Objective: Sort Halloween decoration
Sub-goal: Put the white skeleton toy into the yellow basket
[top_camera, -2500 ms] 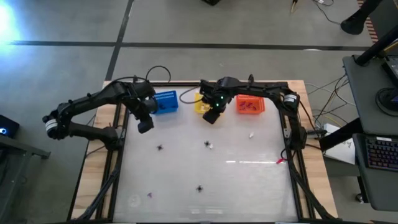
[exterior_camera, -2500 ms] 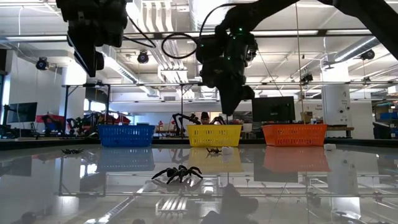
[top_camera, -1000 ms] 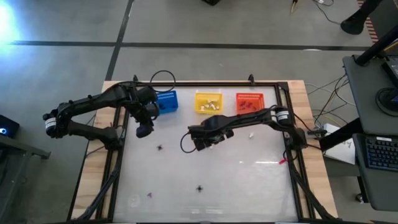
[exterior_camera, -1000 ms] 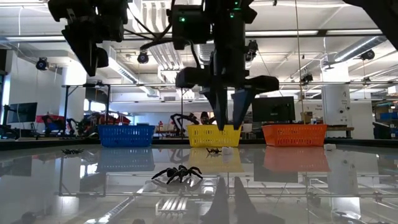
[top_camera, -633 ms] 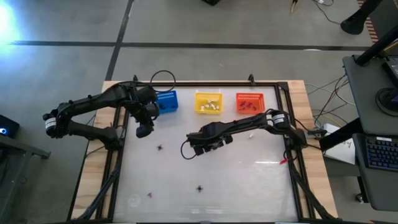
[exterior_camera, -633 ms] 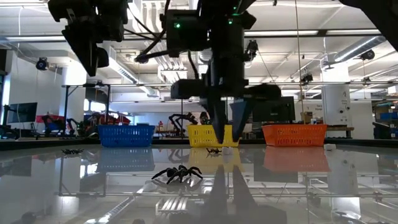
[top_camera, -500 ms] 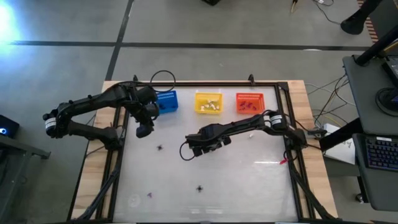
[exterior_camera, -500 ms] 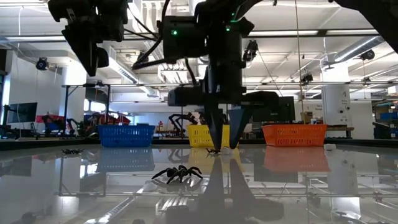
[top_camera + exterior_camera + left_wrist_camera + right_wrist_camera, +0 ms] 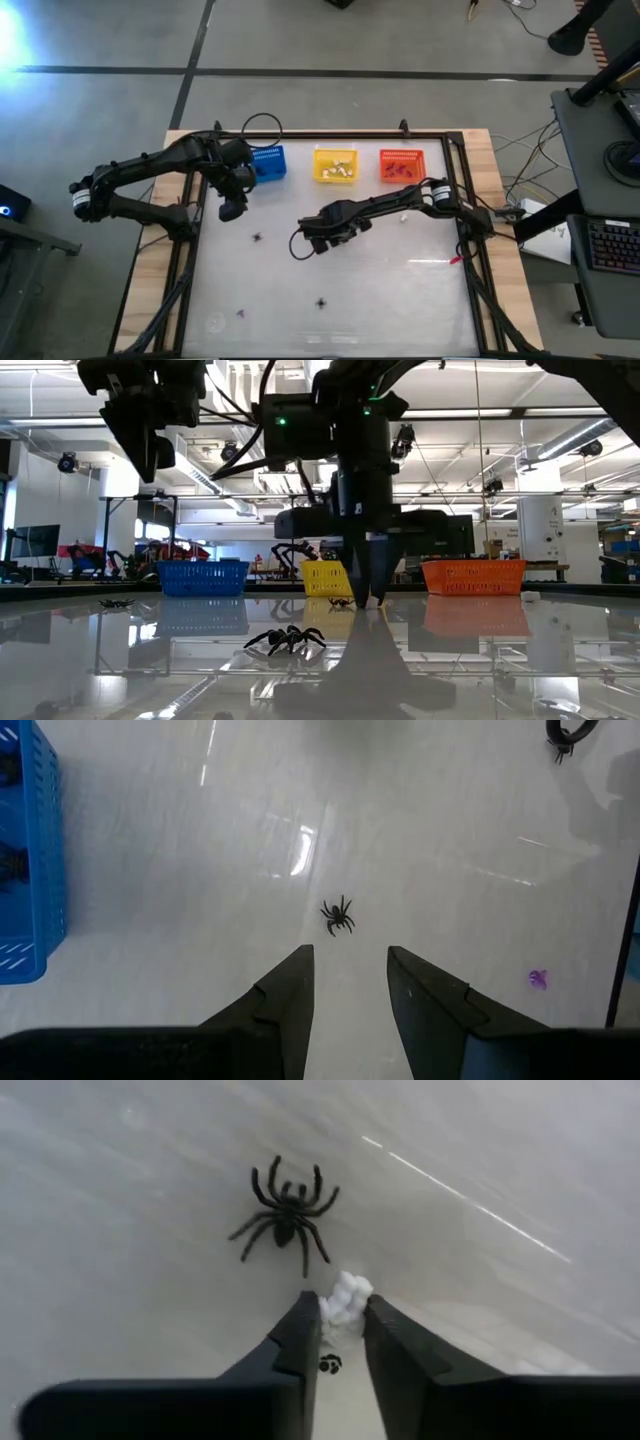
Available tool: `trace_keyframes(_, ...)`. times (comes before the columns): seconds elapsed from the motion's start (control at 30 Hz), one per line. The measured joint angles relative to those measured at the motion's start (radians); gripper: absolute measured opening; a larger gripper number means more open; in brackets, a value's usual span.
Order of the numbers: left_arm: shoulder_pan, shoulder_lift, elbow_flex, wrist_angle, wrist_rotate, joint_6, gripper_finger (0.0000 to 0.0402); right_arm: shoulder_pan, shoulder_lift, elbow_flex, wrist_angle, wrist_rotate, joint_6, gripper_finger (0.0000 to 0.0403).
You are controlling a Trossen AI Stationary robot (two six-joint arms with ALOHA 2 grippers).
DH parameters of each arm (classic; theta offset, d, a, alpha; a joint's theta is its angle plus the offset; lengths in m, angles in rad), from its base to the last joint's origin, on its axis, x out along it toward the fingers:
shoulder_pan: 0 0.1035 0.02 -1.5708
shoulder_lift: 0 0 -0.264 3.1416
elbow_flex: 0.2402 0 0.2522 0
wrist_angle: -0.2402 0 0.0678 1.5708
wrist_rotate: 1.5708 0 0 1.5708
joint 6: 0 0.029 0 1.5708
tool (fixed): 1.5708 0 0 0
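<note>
The decoration is scattered on the white table: black spiders [image 9: 257, 238] [image 9: 321, 301], a purple piece [image 9: 240, 313] and a small whitish piece [image 9: 405, 215]. My right gripper [image 9: 322, 240] is down at mid-table, pointing down, shut on a whitish trinket [image 9: 348, 1295]. A black spider [image 9: 287, 1215] lies just beyond it. My left gripper [image 9: 232, 208] hangs open above the table beside the blue basket [image 9: 266, 162]. A spider [image 9: 338, 915] lies on the table beyond its fingers [image 9: 298, 970]. My right gripper pinches the whitish trinket [image 9: 350, 1290] between its two fingertips [image 9: 305, 1315]. The fingers come from above, pointing down, their tips at the table surface [image 9: 368, 600]. Part of the trinket sticks out past the tips. Whether it is clear of the table I cannot tell.
Blue, yellow [image 9: 336, 165] and orange [image 9: 402, 165] baskets stand in a row at the far edge, each holding small pieces. A tiny dark piece [image 9: 330, 1363] lies beside the right fingers. A purple piece [image 9: 538, 980] lies off to the side of the left gripper. A black frame rims the table.
My right gripper has come down at mid-table until its fingertips reach the surface, shifting slightly toward the near edge. Its fingers, wide apart a second ago, have shut around the whitish trinket beside the spider.
</note>
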Motion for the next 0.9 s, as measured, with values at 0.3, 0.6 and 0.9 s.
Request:
trace_keyframes(0.3, 0.0, 0.0, 0.0, 0.003, 0.0, 0.005, 0.0111, 0.0, -0.005, -0.001, -0.022, -0.026, -0.044, 0.0015)
trace_keyframes(0.6, 0.0, 0.001, 0.0, 0.007, 0.0, 0.005, 0.0111, 0.009, -0.098, -0.007, -0.044, -0.014, -0.047, 0.0011)
trace_keyframes(0.9, 0.0, 0.001, 0.0, 0.009, 0.0, 0.005, 0.0111, -0.035, -0.178, -0.005, -0.035, 0.113, -0.115, 0.0011)
